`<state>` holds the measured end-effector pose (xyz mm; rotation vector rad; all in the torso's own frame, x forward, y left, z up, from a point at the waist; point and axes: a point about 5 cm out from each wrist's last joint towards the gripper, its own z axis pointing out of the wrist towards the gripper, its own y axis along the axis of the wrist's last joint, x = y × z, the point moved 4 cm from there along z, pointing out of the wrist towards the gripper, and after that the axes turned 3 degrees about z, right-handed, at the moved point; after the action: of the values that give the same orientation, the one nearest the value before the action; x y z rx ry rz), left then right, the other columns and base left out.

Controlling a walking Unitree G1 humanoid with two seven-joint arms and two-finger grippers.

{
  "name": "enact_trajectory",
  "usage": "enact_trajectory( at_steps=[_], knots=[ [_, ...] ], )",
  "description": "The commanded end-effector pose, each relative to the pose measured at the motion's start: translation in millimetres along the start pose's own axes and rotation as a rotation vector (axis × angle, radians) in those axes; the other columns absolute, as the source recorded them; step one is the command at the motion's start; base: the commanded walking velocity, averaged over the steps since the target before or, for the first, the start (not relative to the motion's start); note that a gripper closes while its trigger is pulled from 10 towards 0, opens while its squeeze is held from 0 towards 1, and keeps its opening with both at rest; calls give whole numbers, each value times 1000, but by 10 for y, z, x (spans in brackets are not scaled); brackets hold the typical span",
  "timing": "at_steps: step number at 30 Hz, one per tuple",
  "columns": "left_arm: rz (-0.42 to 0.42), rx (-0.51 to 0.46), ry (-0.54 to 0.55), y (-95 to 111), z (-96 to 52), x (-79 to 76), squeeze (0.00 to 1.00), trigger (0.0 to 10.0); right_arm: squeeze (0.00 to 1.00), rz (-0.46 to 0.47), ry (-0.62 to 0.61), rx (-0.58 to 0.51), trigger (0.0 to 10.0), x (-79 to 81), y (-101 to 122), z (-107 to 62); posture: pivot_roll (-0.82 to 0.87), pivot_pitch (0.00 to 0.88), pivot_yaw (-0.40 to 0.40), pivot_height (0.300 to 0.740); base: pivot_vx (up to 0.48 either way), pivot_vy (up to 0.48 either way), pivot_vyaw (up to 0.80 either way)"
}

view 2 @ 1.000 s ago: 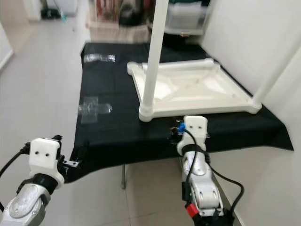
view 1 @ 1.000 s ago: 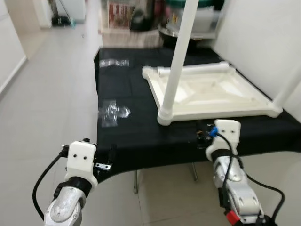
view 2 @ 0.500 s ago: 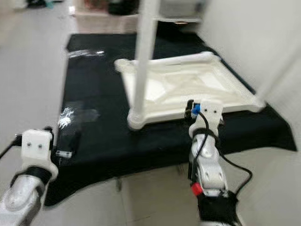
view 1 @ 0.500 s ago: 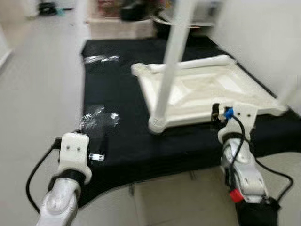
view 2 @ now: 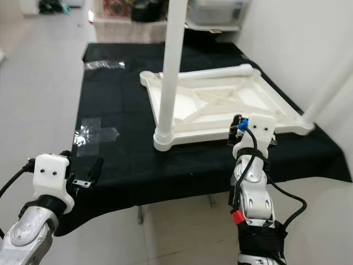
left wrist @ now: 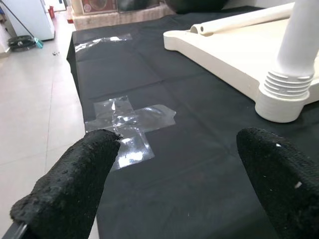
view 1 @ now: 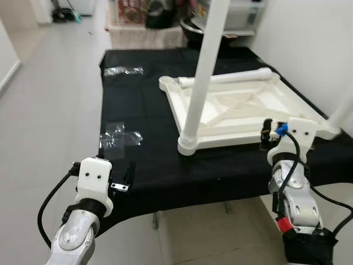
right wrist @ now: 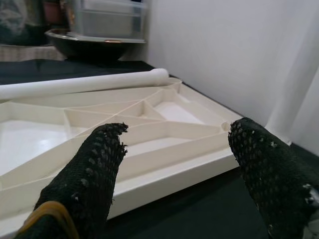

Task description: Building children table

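The right gripper (right wrist: 172,164) had moved up to the tabletop (view 1: 242,110) edge, fingers apart; the left gripper (left wrist: 174,164) waited open, so grasping seemed next.

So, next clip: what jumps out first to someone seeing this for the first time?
A cream plastic tabletop lies upside down on the black cloth-covered table, with one white round leg standing upright in its near left corner and a loose white leg tube lying along its far edge. The right claw is open at the tabletop's near edge; the left claw is open over the cloth near crossed clear tape.
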<state>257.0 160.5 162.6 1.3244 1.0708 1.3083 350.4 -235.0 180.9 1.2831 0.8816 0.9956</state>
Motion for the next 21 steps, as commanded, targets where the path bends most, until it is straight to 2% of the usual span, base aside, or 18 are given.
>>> enact_trajectory(
  at_steps=[1, 3, 5, 6, 7, 8, 9, 11, 12, 14, 15, 19, 21],
  knots=[
    [3, 21, 1, -37, 2, -6, 0, 10000, 0, 19, 10, 10, 10000, -6, -21, 27, 137, 78, -99, 740, 0, 0, 0],
    [1, 21, -1, -37, 2, -8, 0, 10000, 0, 25, 17, 13, 10000, -1, -24, 37, 137, 78, -99, 740, 0, 0, 0],
    [-18, 37, -58, -80, -33, -109, 0, 10000, 0, 0, 249, 57, 10000, 150, -48, 196, 142, 80, -95, 740, 0, 0, 0],
    [-18, 37, -58, -80, -33, -109, 0, 10000, 0, 0, 249, 57, 10000, 150, -48, 196, 142, 80, -95, 740, 0, 0, 0],
    [-32, 44, -87, -97, -53, -164, 0, 10000, 0, -8, 337, 72, 10000, 183, -42, 250, 142, 80, -95, 740, 0, 0, 0],
    [-32, 44, -87, -97, -53, -164, 0, 10000, 0, -8, 337, 72, 10000, 183, -42, 250, 142, 80, -95, 740, 0, 0, 0],
    [-57, 50, -132, -107, -86, -247, 0, 10000, 1000, 7, 426, 78, 10000, 185, 23, 324, 143, 83, -96, 740, 0, 0, 0],
    [-85, 56, -194, -108, -146, -361, 0, 10000, 1000, 49, 625, 83, 10000, 236, 176, 362, 143, 88, -97, 740, 0, 0, 0],
    [-85, 56, -194, -108, -146, -361, 0, 10000, 1000, 49, 625, 83, 10000, 236, 176, 362, 143, 88, -97, 740, 0, 0, 0],
    [-101, 57, -236, -96, -187, -432, 0, 10000, 1000, 72, 803, 107, 10000, 270, 249, 309, 149, 95, -100, 740, 0, 0, 0],
    [-112, 59, -248, -89, -207, -454, 0, 10000, 0, 88, 869, 119, 10000, 276, 273, 273, 147, 96, -99, 740, 0, 0, 0],
    [-111, 58, -263, -76, -233, -478, 0, 10000, 0, 94, 918, 130, 10000, 278, 305, 262, 149, 99, -100, 740, 0, 0, 0],
    [-134, 57, -315, -56, -279, -557, 0, 10000, 0, 118, 1009, 135, 10000, 357, 355, 233, 152, 108, -98, 740, 0, 0, 0]
  ],
)
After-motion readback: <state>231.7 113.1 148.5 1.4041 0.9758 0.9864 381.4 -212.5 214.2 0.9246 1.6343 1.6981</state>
